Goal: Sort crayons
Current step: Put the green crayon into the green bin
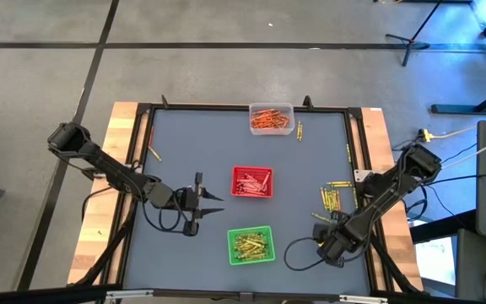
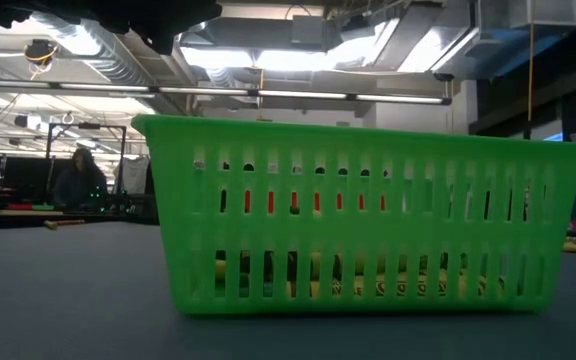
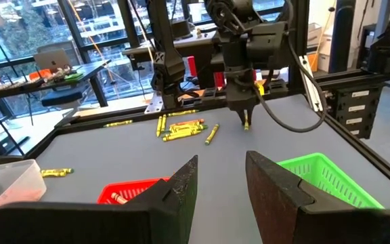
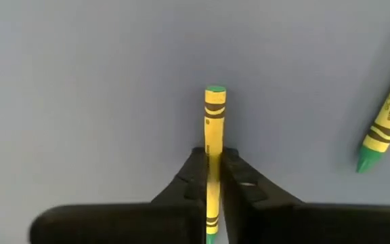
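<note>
My right gripper [image 4: 210, 177] is clenched on a yellow-green crayon [image 4: 213, 135], its fingers pinching the stick across its middle so that the green tip juts out ahead over the blue-grey mat [image 4: 80, 81]; another yellow-green crayon [image 4: 386, 115] lies loose just beside it. This looks like the pick-up step: the crayon is gripped low at the mat's right side, near the scattered yellow-green crayons [image 1: 332, 199] not yet sorted. The next move, I judge, calls for a clean lift and a carry leftward to the green basket [image 1: 251, 245], which already holds crayons of this colour, and a release over its open top without clipping the rim. My left gripper [image 1: 199, 203] waits left of the red tray [image 1: 251, 182], its fingers a little apart and holding nothing. Farther off, the clear tray [image 1: 271, 118] at the far edge holds the orange crayons [image 1: 268, 121].
</note>
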You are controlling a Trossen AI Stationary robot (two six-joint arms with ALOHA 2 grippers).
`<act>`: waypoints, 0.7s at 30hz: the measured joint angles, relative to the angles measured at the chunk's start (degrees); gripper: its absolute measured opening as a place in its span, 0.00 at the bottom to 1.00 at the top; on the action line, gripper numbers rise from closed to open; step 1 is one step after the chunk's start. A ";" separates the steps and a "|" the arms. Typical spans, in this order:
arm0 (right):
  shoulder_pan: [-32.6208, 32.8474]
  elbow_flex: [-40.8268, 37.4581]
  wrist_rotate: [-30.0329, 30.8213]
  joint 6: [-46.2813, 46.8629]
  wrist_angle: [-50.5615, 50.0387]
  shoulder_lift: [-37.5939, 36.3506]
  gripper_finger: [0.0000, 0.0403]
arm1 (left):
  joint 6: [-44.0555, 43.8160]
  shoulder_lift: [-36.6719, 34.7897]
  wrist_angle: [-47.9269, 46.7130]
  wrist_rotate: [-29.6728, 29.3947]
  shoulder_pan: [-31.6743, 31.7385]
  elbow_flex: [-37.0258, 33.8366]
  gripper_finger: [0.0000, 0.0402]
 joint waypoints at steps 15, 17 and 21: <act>-8.54 18.99 12.64 -18.27 -5.68 0.31 0.05 | 0.00 0.00 1.08 0.00 0.00 0.00 0.27; -9.88 21.06 15.37 -21.30 -5.14 0.31 0.08 | 0.00 0.00 1.10 0.00 0.01 0.00 0.27; -12.41 22.83 20.06 -29.60 2.20 0.24 0.08 | 0.00 0.00 1.16 0.00 0.00 0.00 0.27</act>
